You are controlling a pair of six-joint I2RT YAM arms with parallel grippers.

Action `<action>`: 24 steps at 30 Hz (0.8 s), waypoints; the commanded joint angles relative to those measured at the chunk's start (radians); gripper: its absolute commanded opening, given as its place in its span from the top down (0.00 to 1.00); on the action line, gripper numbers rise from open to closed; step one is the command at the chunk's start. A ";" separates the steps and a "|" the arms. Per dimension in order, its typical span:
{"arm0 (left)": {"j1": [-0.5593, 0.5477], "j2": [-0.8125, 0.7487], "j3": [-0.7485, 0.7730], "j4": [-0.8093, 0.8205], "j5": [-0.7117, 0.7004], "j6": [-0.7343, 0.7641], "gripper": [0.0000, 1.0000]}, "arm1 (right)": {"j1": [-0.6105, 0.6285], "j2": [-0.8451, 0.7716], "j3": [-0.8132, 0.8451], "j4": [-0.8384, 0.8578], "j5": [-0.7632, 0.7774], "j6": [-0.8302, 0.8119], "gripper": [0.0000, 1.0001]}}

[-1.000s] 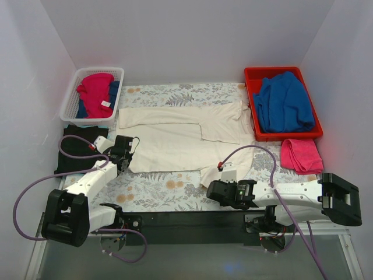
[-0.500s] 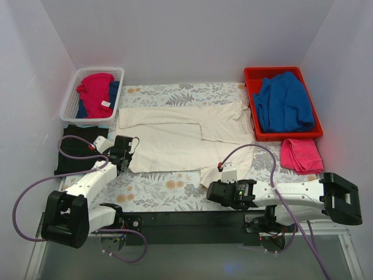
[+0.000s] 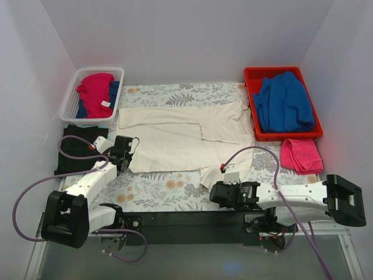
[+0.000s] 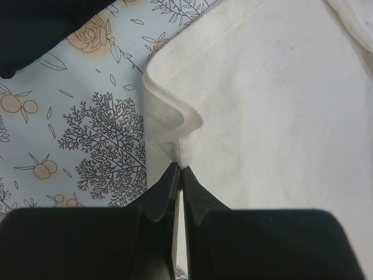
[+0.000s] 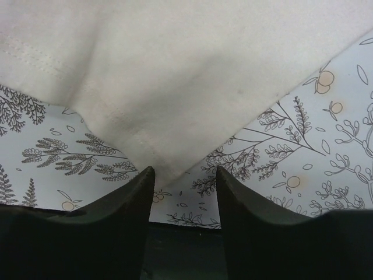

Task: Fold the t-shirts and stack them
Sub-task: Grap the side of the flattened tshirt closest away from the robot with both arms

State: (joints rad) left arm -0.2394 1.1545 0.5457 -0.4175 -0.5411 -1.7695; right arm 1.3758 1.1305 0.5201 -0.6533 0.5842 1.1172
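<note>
We are seeing a floral tablecloth (image 3: pixel 157 189) between white walls (image 3: pixel 186 35); the left claw (image 4: pixel 179 172) is pinching the cream t-shirt (image 3: pixel 180 137), the right claw (image 5: pixel 183 175) is gaping.

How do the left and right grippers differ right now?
Left gripper: shut, pinching the hem of the cream shirt at its left edge. Right gripper: open, the shirt's near corner loose between its fingers. Both sit at the same shirt.

Robot lab booth, plain white walls (image 3: pixel 175 41)
</note>
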 commanded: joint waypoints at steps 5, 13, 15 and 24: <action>0.000 -0.016 -0.012 -0.003 -0.016 0.013 1.00 | 0.005 0.020 -0.058 0.106 -0.014 0.001 0.45; 0.002 -0.024 -0.013 -0.006 -0.020 0.012 1.00 | -0.007 0.055 -0.088 0.132 -0.055 0.012 0.76; 0.000 -0.026 -0.013 -0.006 -0.020 0.013 1.00 | -0.007 0.049 -0.091 0.132 -0.058 0.013 0.84; 0.000 -0.044 -0.013 -0.009 -0.007 0.024 1.00 | -0.006 0.029 -0.006 -0.003 -0.009 0.020 0.99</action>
State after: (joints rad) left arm -0.2394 1.1515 0.5449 -0.4179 -0.5407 -1.7615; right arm 1.3685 1.1408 0.4973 -0.4988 0.5812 1.1164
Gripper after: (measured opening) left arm 0.013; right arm 0.023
